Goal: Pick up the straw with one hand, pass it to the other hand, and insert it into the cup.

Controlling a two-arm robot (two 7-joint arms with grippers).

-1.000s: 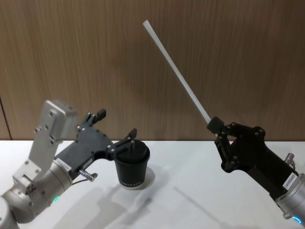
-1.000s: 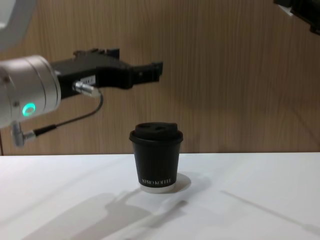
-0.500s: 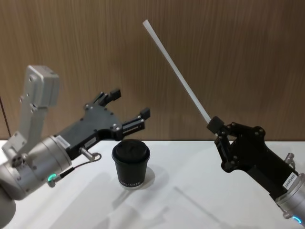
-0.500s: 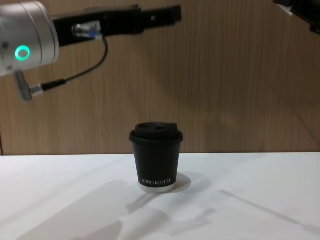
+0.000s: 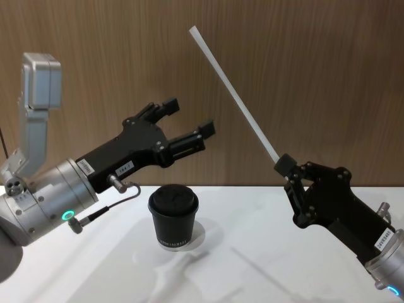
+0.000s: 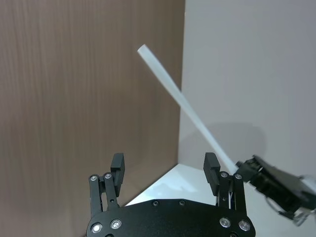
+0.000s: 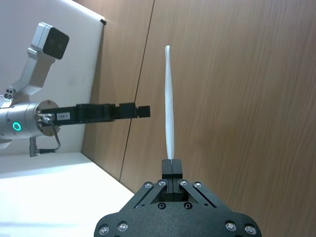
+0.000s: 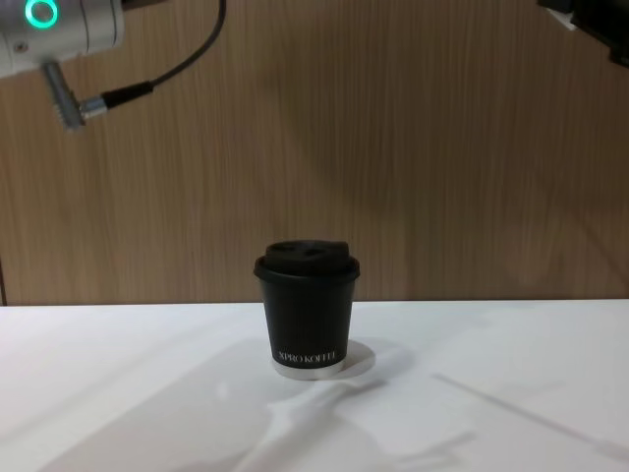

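Observation:
My right gripper (image 5: 284,166) is shut on the lower end of the thin white straw (image 5: 235,96), which slants up and to the left in front of the wood wall. In the right wrist view the straw (image 7: 169,103) stands straight up from the shut right gripper (image 7: 172,167). My left gripper (image 5: 189,117) is open in the air above the cup (image 5: 173,218), left of the straw and apart from it. From the left wrist, the open left gripper (image 6: 164,162) faces the straw (image 6: 182,106). The black lidded cup (image 8: 307,320) stands upright on the white table.
The white table (image 5: 252,252) carries the cup alone. A brown wood-panel wall (image 5: 315,76) rises close behind it. The left arm's silver wrist with its green ring light (image 8: 44,14) and thin cable hangs at the chest view's top left.
My left gripper has risen from beside the cup's lid to well above it and moved right toward the straw, staying open. The right gripper and straw have not moved.

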